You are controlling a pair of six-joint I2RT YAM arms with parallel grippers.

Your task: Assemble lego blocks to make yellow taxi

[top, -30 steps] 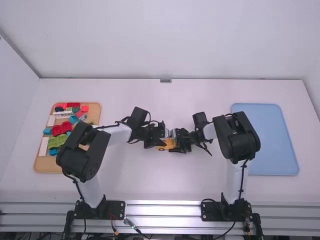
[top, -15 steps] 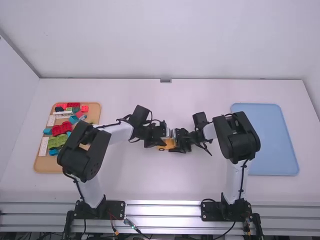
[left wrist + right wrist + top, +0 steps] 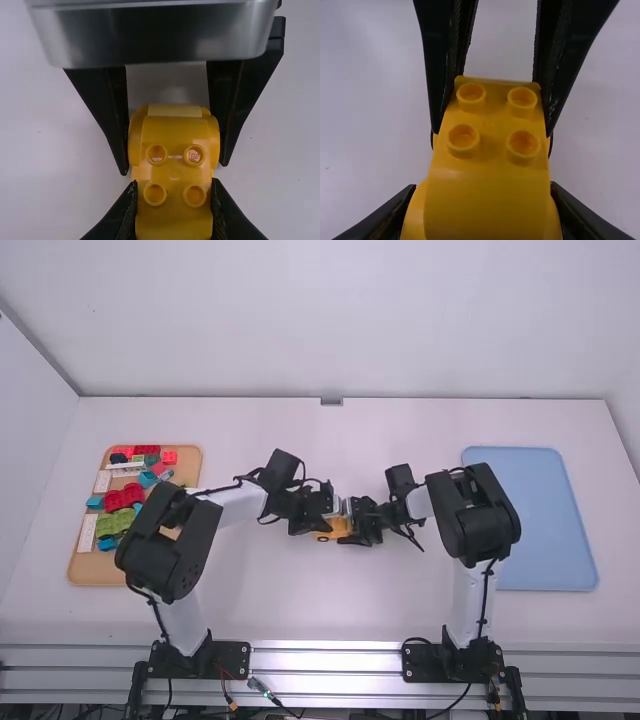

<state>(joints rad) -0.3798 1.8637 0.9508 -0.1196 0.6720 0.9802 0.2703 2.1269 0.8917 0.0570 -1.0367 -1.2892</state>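
Around the middle of the table, the left gripper [image 3: 318, 524] and the right gripper [image 3: 352, 530] face each other at the yellow taxi [image 3: 334, 528]. In the left wrist view the left gripper [image 3: 174, 204] is shut on one end of the yellow taxi [image 3: 173, 215], whose studded top faces the camera. The right gripper's dark fingers flank the far, rounded end there. In the right wrist view the right gripper [image 3: 482, 212] is shut on the rounded end of the yellow taxi [image 3: 487, 200], with the left gripper's fingers on both sides of the studded end.
A tan tray [image 3: 92, 568] with red, green, blue and white blocks lies at the table's left. At the right lies a flat blue tray [image 3: 550, 530], partly behind the right arm.
The left arm has stayed in place near the taxi. The right arm stays where it was.
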